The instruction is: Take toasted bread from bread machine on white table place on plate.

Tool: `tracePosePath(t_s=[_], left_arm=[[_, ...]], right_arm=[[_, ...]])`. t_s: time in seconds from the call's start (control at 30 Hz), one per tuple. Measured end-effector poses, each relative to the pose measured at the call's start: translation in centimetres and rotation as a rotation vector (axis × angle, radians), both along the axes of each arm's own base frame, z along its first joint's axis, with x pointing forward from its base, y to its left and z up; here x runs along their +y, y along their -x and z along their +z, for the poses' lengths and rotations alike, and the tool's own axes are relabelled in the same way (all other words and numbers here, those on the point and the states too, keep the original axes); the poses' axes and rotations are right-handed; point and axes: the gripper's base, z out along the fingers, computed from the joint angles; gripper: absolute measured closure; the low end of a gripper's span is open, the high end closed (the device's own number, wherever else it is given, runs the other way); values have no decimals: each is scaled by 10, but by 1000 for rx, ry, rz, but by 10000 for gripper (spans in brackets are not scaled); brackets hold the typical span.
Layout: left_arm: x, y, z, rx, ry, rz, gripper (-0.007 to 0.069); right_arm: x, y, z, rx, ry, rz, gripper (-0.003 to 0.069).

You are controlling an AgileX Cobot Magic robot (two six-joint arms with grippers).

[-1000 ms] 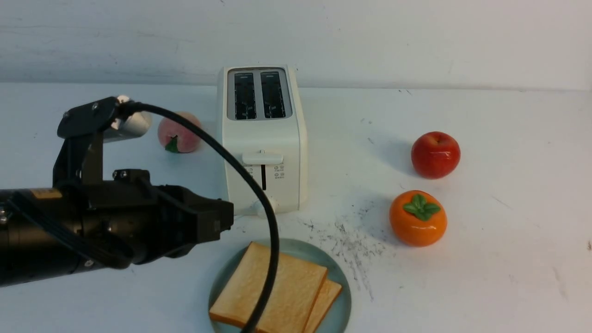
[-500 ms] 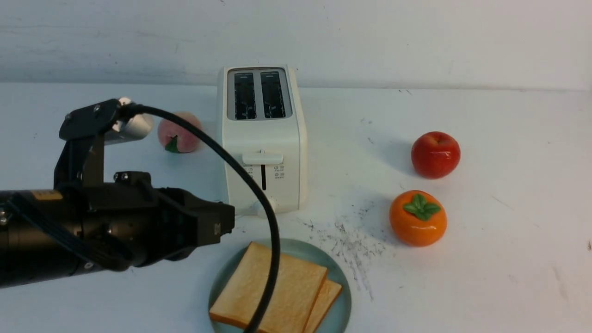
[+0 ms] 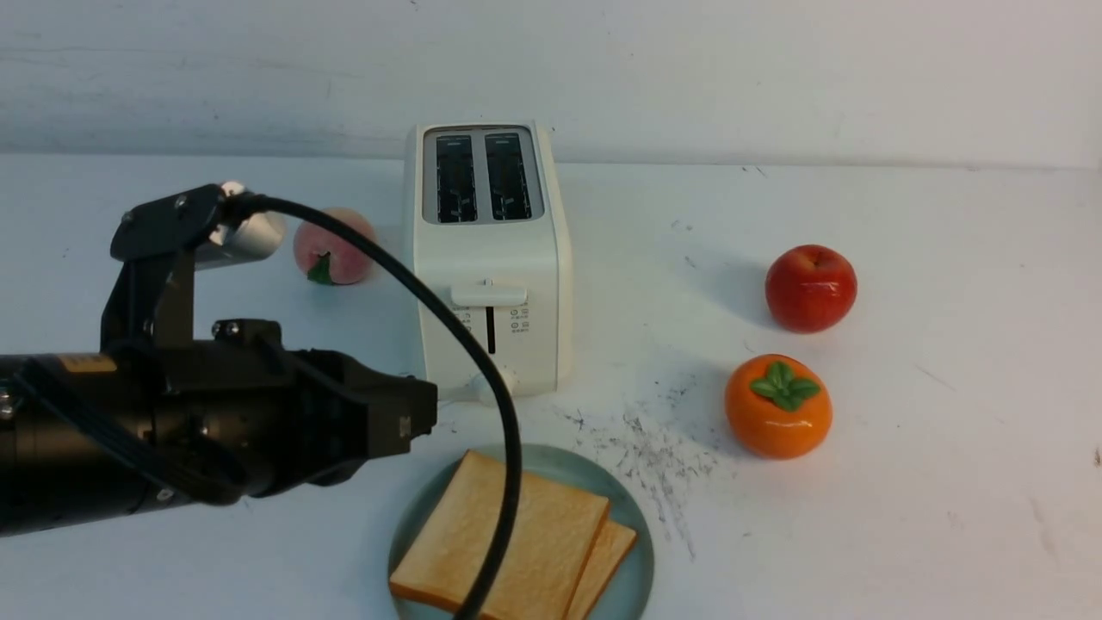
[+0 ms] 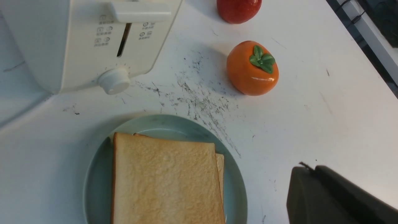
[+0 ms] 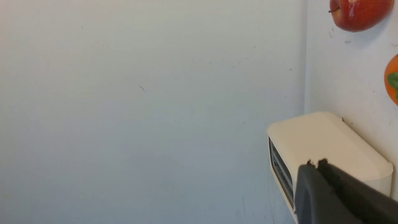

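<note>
two slices on the plate, both claws pressed together

nearest, at the near edge of the white table point(image 3: 904, 482), sits the plate point(image 3: 639, 575). the toasted bread point(image 3: 551, 534) lies flat on it as two slices, the upper one overlapping the lower, whose right edge and corner peek out.

just left of the plate and a little farther back, the left gripper point(image 3: 420, 419) hangs above the table, its arm reaching in from the left. its fingers point(image 4: 306, 186) are pressed together with nothing between them. a black cable point(image 3: 482, 344) arcs from that arm across the front view, over the plate.

grey-black scuff marks point(image 3: 654, 448) spread on the table between the plate and the bread machine point(image 3: 491, 258). the machine stands upright beyond the plate, its lever point(image 3: 488, 295) and knob point(image 4: 114, 81) facing near, two dark slots on top.

well to the right of the machine are an orange fruit point(image 3: 777, 406) with a green leaf cap and, farther back, a red apple point(image 3: 810, 288). a peach point(image 3: 334, 246) sits just left of the machine.

the right gripper point(image 5: 315, 169) shows only in its own wrist view, fingers pressed together and holding nothing, with the bread machine's top behind them.
</note>
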Motion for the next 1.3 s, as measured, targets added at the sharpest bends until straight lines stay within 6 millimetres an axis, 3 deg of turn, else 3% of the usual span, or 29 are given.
tracePosePath(t_s=[0.23,0.43,0.5,0.53,0.57,0.67,0.87,1.1,1.3], left_arm=[[0,0,0,0,0,-1,627],[-1,1,-1,10,-2,-14,624],[-1,2,-1,14,-2,-18,622],[-1,2,-1,14,-2,-19,622],[-1,2,-1,14,-2,-19,622],[-1,2,-1,13,-2,-18,619],[-1,2,-1,12,-2,-19,613],[-1,2,-1,11,-4,-18,606],[-1,2,-1,10,-4,-19,607]], right_arm=[[1,3,2,-19,2,6,631],[5,23,11,-145,94,19,625],[7,32,11,-181,236,16,624],[8,37,10,-195,392,14,622],[8,38,11,-202,393,15,622],[9,54,6,-227,819,7,617],[-2,60,2,-189,1223,-113,608],[-17,61,14,-218,1570,-351,600],[-19,58,7,-209,1671,-379,592]])
